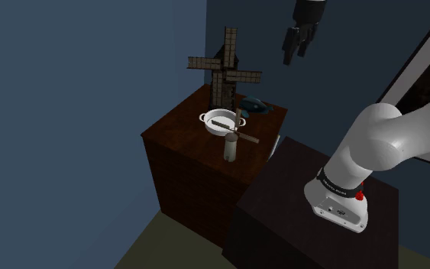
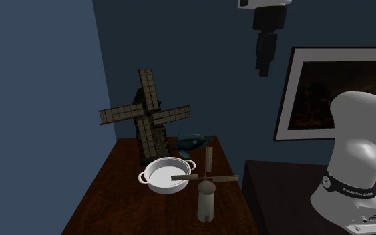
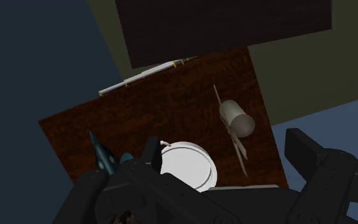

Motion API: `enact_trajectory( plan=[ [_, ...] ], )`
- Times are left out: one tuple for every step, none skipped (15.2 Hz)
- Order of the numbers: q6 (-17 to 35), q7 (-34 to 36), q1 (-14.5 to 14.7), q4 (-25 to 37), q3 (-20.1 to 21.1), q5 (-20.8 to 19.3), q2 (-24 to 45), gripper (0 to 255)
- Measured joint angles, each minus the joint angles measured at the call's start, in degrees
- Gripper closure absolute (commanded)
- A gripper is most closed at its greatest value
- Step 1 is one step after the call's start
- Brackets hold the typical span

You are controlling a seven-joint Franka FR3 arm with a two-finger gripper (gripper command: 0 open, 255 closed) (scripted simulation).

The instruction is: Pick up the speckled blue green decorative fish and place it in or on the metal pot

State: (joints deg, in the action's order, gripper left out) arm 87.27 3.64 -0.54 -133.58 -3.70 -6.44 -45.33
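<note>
High over the table [image 1: 179,134], close to the blue wall [image 1: 68,92], the fingers [image 3: 306,150] stand apart with nothing between them, so I judge the reach for the fish is not yet begun. The blue-green fish [image 1: 256,105] lies at the table's back, just beside the tall windmill [image 1: 225,72] and behind the white pot [image 2: 169,185]. The next move calls for a descent onto the fish, clear of the sails. A framed picture [image 2: 326,93] hangs on the wall, and the floor [image 1: 167,244] is olive.
</note>
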Motion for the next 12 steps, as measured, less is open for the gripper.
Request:
enact_trajectory(
  plan=[
    [0.00, 0.00, 0.00, 0.00, 0.00, 0.00, 0.00, 0],
    [0.83, -0.38, -0.12, -0.77, -0.32, -0.45, 0.01, 0],
    [2.19, -0.62, -0.19, -1.85, -0.52, -0.93, 0.26, 0],
    [3.68, -1.13, -0.34, -2.57, -0.97, -1.62, 0.94, 0],
    [5.20, -1.98, -0.64, -3.42, -1.73, -2.56, 1.44, 0],
    [7.17, -2.59, -0.87, -4.60, -2.36, -3.43, 2.11, 0],
    [9.51, -2.99, -1.06, -6.16, -2.88, -4.23, 2.79, 0],
    [10.96, -3.72, -1.35, -6.71, -3.54, -5.12, 3.45, 0],
    [13.26, -4.30, -1.62, -7.57, -4.29, -6.03, 4.78, 0],
    [15.26, -4.91, -1.96, -8.83, -4.97, -6.97, 5.25, 0],
    [17.35, -5.26, -2.21, -9.81, -5.52, -7.80, 6.18, 0],
    [19.33, -5.60, -2.45, -10.54, -6.03, -8.60, 7.21, 0]
  ],
)
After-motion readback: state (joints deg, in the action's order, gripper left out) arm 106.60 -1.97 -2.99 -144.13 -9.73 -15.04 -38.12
